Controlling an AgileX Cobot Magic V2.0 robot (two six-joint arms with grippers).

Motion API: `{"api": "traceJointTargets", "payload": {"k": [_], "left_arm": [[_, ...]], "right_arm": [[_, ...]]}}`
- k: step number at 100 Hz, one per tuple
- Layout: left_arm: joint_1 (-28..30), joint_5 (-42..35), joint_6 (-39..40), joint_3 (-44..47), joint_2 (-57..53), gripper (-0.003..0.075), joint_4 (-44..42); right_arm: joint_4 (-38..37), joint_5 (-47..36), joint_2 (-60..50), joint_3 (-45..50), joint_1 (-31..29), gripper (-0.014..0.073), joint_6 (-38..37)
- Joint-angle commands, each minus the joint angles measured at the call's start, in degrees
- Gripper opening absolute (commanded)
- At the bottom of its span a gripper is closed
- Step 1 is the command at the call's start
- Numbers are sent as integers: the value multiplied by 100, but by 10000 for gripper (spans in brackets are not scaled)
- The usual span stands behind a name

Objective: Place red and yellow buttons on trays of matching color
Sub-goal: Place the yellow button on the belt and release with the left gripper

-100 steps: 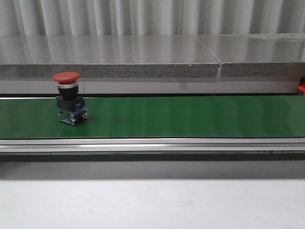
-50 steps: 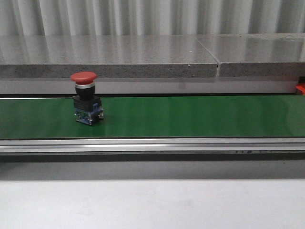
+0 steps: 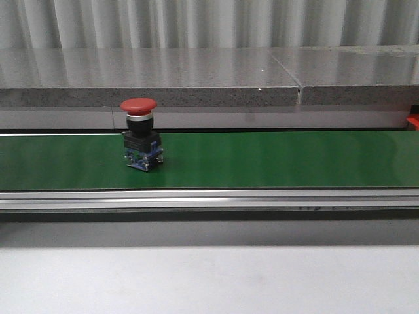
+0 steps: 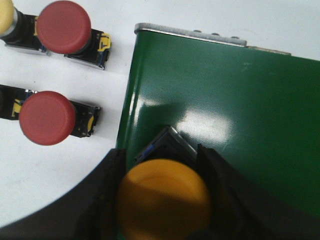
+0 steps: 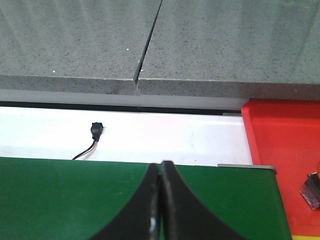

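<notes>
A red button [image 3: 140, 134] with a mushroom cap stands upright on the green conveyor belt [image 3: 275, 160], left of centre in the front view. Neither gripper shows there. In the left wrist view my left gripper [image 4: 160, 155] is shut on a yellow button [image 4: 165, 200], its black fingers [image 4: 107, 195] pressed against both sides of the cap, over the belt's end [image 4: 225, 110]. My right gripper [image 5: 161, 167] is shut with nothing in it, hanging over the belt [image 5: 65, 195] beside the red tray [image 5: 280, 140]. A yellow strip [image 5: 306, 237] shows below the red tray.
Two spare red buttons [image 4: 63, 26] [image 4: 47, 118] and a pale yellow one [image 4: 5, 15] lie on the white table beside the belt's end. A dark part [image 5: 312, 192] sits in the red tray. A small cable [image 5: 94, 134] lies behind the belt, below the grey stone ledge [image 3: 196, 72].
The red button has travelled to the right along the belt, staying upright.
</notes>
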State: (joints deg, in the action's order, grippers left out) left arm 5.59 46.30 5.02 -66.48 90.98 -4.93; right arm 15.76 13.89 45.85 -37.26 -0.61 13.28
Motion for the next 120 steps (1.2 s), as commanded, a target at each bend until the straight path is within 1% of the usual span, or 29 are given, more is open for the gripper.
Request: {"api": "traceJointTargets", "payload": {"k": [1,9,16,18,20,22,25,29,32,36,37,39,46,49,52,71,94,101,102,120], "left_arm": [[-43,-236,-1,-196,-161,-20,-2],[-43,-249,-1,-196,-147,-13,32],[-43,-249,-71,-196,-147,45,45],[-43,-238,-149,-196,-147,94,85],[-43,-238,-177,-196,-147,106,111],[-43,-238,-205,-196,-147,158,146],[-43,-238,-219,-196,-147,202,183],[-43,-238,-263,-196,-147,319,238],[-43,-238,-278,-196,-147,374,294],[-43,-238,-278,-196,-147,497,324],[-43,-238,-278,-196,-147,497,324],[-55,-238,-278,-196,-147,558,342],[-100,-251,-301,-196,-158,662,339],[-119,-278,-311,-196,-171,681,339],[-153,-312,-311,-196,-193,687,339],[-447,-514,-428,-196,-527,659,328],[-728,-613,-441,-147,-1440,658,246],[-751,-785,-441,13,-1852,658,234],[-760,-829,-441,58,-1943,658,234],[-760,-1383,-441,856,-3216,658,267]], "right_arm": [[9,-407,-33,-163,20,-125,48],[9,-407,-33,-163,20,-125,48],[9,-407,-33,-163,20,-125,48],[9,-407,-33,-163,20,-125,48],[9,-407,-33,-163,20,-125,48],[9,-407,-33,-163,20,-125,48],[9,-407,-33,-163,20,-125,48],[9,-407,-33,-163,20,-125,48],[9,-407,-33,-163,20,-125,48],[9,-407,-33,-163,20,-125,48],[9,-407,-33,-163,20,-125,48],[9,-407,-33,-163,20,-125,48],[9,-407,-33,-163,20,-125,48],[9,-407,-33,-163,20,-125,48],[9,-407,-33,-163,20,-125,48],[9,-407,-33,-163,20,-125,48],[9,-407,-33,-163,20,-125,48],[9,-407,-33,-163,20,-125,48],[9,-407,-33,-163,20,-69,48],[9,-407,-33,-163,20,-69,48]]}}
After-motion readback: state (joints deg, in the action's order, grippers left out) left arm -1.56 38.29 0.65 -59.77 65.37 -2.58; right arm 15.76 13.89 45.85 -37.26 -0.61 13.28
